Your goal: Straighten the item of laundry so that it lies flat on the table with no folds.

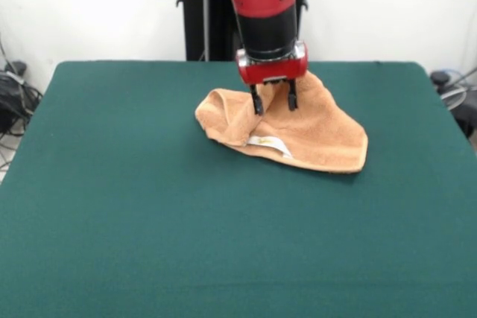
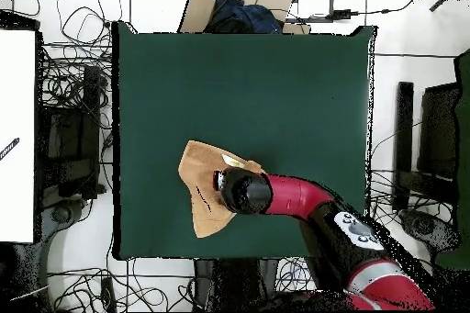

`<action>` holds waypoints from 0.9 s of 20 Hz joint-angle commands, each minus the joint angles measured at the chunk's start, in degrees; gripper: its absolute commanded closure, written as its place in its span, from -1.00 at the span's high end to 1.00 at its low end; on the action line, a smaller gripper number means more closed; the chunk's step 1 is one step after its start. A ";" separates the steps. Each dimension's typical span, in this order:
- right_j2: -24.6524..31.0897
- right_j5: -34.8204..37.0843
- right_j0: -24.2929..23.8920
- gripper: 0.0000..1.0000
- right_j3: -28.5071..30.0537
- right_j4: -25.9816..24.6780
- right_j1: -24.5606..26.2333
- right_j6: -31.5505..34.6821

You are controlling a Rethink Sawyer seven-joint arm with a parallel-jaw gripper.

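The item of laundry [image 1: 320, 132] is an orange-tan towel, bunched and folded over on the far middle of the green table [image 1: 112, 199]. Its left end makes a rolled hump, and a white label [image 1: 270, 144] shows at the near edge. My gripper [image 1: 274, 102] is above the towel, open, its two black fingers standing apart with no cloth between them. In the overhead view the towel [image 2: 197, 176] lies near the table's [image 2: 275, 80] lower left, and the arm's wrist [image 2: 240, 190] hides the gripper and part of the towel.
A cardboard box [image 2: 240, 6] holding dark cloth sits past the table's top edge in the overhead view. Cables [image 2: 73, 98] lie on the floor around the table, and a white surface [image 2: 16, 135] stands at the left.
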 commanded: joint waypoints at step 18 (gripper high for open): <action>1.28 2.03 -4.55 1.00 -0.14 -2.76 -1.53 2.11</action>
